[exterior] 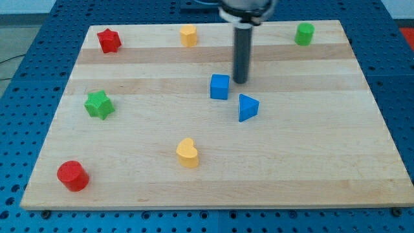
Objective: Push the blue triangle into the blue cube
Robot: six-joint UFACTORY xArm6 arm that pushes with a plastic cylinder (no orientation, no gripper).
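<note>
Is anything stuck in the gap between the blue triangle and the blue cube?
No. The board between the blue triangle and the blue cube looks bare. My tip sits just right of the cube, above the triangle in the view, not in the gap.
</note>
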